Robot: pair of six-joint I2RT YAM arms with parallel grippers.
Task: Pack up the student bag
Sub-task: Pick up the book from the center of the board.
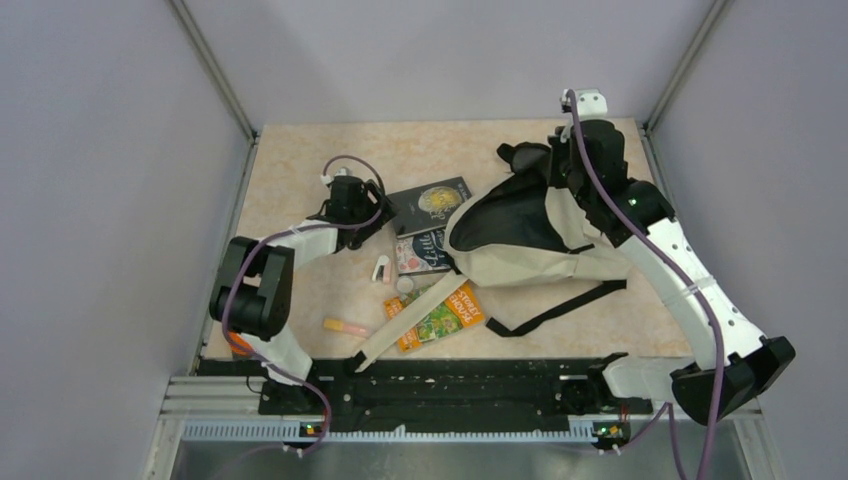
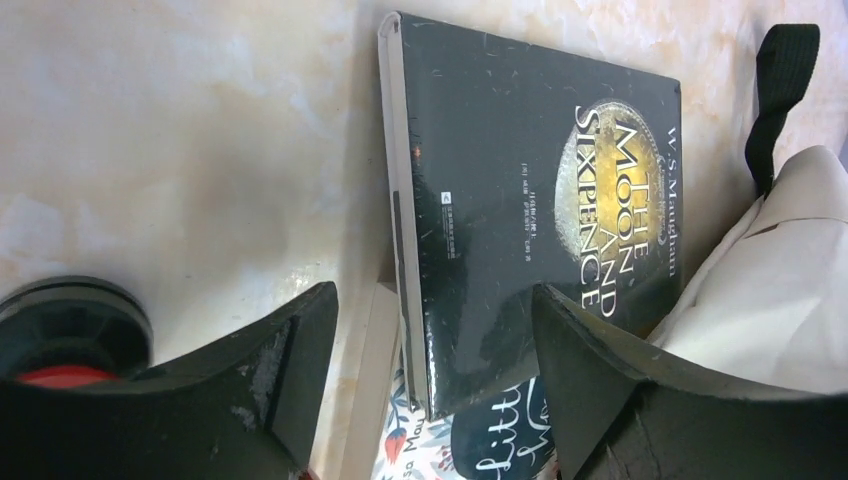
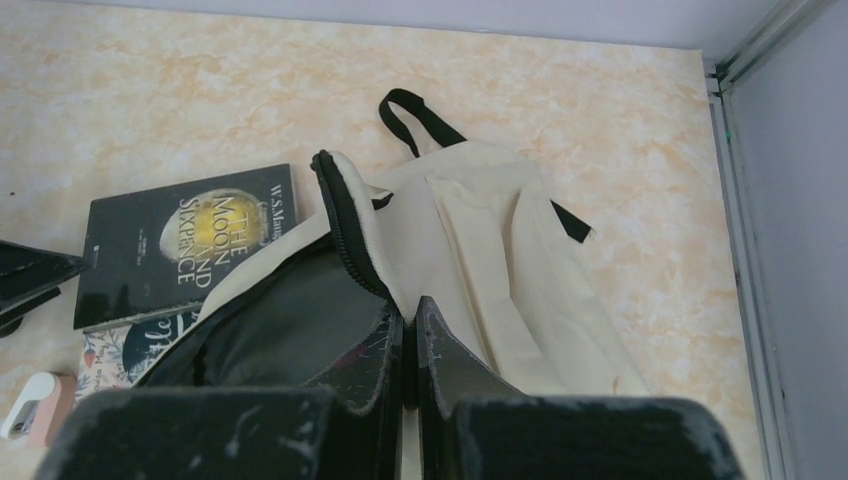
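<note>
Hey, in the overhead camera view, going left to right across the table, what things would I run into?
Pink-orange marker → small white-and-pink item → black book → student bag. The patterned book and orange book overlap these, so they're left out.

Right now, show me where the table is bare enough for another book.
Free: the table's far-left corner behind the left gripper, and the near-right patch between the student bag's strap and the right arm. Crowded: centre, around the books.
</note>
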